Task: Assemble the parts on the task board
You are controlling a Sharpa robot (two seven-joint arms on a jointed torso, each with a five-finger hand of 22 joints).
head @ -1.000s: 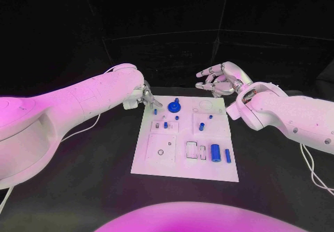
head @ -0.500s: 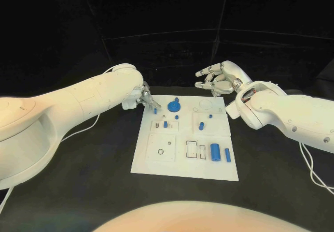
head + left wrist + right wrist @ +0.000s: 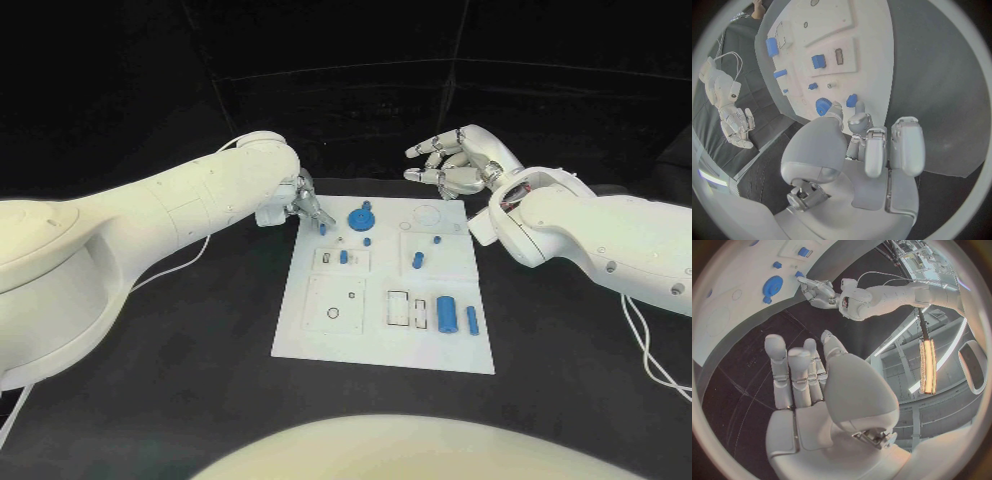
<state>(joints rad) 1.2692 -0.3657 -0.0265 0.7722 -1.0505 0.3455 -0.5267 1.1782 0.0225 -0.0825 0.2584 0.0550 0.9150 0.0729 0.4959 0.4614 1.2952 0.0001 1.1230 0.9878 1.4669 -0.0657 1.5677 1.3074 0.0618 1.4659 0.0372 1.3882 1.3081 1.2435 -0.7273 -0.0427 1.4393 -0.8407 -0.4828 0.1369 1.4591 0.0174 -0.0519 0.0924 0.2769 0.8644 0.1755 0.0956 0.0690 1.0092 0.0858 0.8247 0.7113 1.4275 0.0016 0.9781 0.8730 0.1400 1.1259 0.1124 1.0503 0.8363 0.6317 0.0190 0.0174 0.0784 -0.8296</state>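
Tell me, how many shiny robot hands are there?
2. The left hand is at the task board's far left corner; the right hand hovers beyond its far edge, holding nothing.

Left hand point(image 3: 306, 208) has crept slightly toward the task board's point(image 3: 387, 345) far left corner, fingertips now at a small blue part point(image 3: 322, 229) there (contact unclear). Parts on the board unmoved; right hand unchanged.

White task board point(image 3: 335, 340) with blue parts point(image 3: 449, 316) (silver hands point(image 3: 459, 166)) on a black table point(image 3: 173, 350)
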